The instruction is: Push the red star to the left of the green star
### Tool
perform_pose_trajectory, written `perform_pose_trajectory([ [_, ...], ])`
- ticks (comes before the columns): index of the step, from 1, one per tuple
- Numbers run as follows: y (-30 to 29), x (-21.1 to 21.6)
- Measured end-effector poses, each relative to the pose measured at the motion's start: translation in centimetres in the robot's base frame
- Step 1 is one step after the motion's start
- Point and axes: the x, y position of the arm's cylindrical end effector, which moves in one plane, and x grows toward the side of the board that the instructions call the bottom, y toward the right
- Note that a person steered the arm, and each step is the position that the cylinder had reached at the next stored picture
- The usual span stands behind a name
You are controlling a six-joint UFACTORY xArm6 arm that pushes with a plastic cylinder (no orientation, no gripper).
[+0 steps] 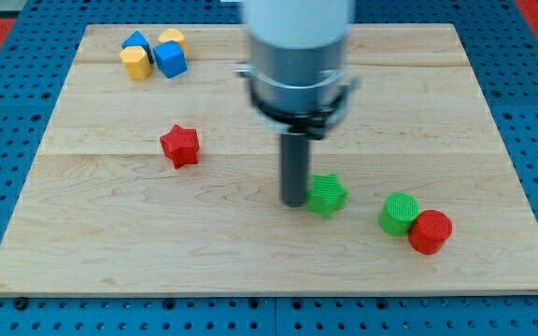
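Right now my tip (pixel 293 202) touches the green star's (pixel 327 195) left side; no jaws visible.

Arm (pixel 297 37) blurred, cropped at top

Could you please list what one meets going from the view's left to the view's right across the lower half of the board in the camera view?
Red star → my tip, just left of and apparently touching the next block → green star → green cylinder → red cylinder, which touches the green cylinder.
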Motion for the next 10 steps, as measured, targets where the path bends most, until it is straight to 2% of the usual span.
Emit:
perform_pose_trajectory([
  [1,7.4,0.8],
  [2,1.6,1.6],
  [3,-11.5,0.5],
  [4,-22.4,-4.0],
  [5,-24.2,-10.8],
  [7,-14.1,-5.6],
  [9,-2.5,-2.3],
  [10,0.9,-1.4],
])
